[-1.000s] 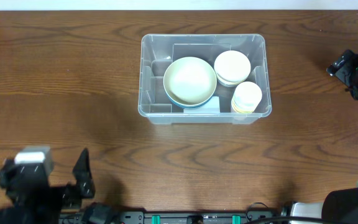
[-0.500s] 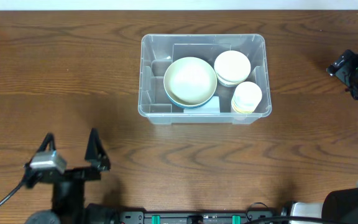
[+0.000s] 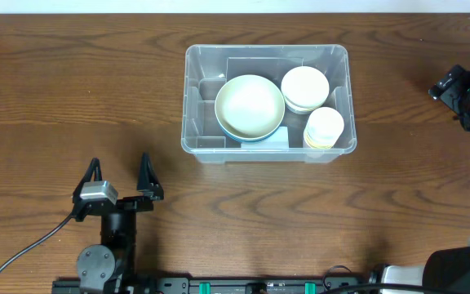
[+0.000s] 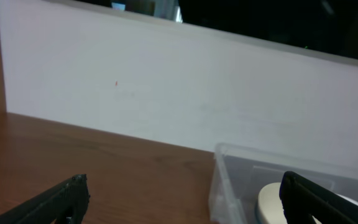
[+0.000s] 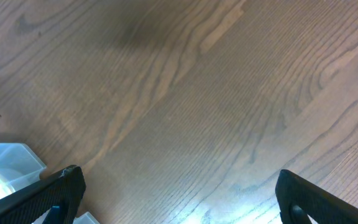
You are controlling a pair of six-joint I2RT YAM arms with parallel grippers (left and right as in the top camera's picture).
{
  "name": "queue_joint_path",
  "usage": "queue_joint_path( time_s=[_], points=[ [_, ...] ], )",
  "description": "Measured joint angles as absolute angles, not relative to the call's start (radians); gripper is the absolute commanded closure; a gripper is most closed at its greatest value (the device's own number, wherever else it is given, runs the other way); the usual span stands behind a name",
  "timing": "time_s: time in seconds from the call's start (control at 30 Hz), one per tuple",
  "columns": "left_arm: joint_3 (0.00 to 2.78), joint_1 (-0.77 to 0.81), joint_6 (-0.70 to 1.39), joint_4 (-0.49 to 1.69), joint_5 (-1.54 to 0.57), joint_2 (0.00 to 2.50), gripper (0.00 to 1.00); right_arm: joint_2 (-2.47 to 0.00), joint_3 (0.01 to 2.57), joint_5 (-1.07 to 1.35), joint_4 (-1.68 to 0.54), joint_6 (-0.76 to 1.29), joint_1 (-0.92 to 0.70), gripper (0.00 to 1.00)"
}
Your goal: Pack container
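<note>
The container (image 3: 266, 48), a large clear plastic tub, stands at the table's middle. Inside lie a wide cream bowl (image 3: 250, 104) nested on a blue one, a smaller cream bowl stack (image 3: 304, 86) and a white and yellow stack (image 3: 325, 127). My left gripper (image 3: 121, 167) hovers near the front edge, left of the tub and well short of it, open and empty. In the left wrist view the gripper (image 4: 182, 199) frames the tub's wall (image 4: 229, 180) and a cream bowl's rim (image 4: 271, 202). My right gripper (image 3: 444, 85) is at the far right edge. It is open (image 5: 179, 190) over bare wood, with the tub's corner (image 5: 8, 158) at the left.
Brown wooden table (image 3: 72, 90) all around the tub. A pale wall (image 4: 166, 93) runs behind the table's far edge. A black cable (image 3: 23, 249) trails from the left arm toward the front left corner.
The left arm has swung from the front left corner to the right and up the table. Its open fingers now point toward the far side. The right arm and the tub have not moved.
</note>
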State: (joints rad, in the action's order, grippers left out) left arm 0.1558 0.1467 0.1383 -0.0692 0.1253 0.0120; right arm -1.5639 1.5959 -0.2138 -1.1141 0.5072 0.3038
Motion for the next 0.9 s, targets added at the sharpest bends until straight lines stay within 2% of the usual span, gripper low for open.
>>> queue_joint_path(
  time_s=[0.4,0.9],
  points=[
    [0.039,0.061,0.138,-0.109,0.118,0.011,0.02,-1.564,1.596,-0.214,-1.114,0.507,0.304,0.01],
    [0.023,0.060,0.134,0.022,0.107,0.010,0.02,-1.564,1.596,-0.214,-1.114,0.507,0.304,0.01]
  ],
)
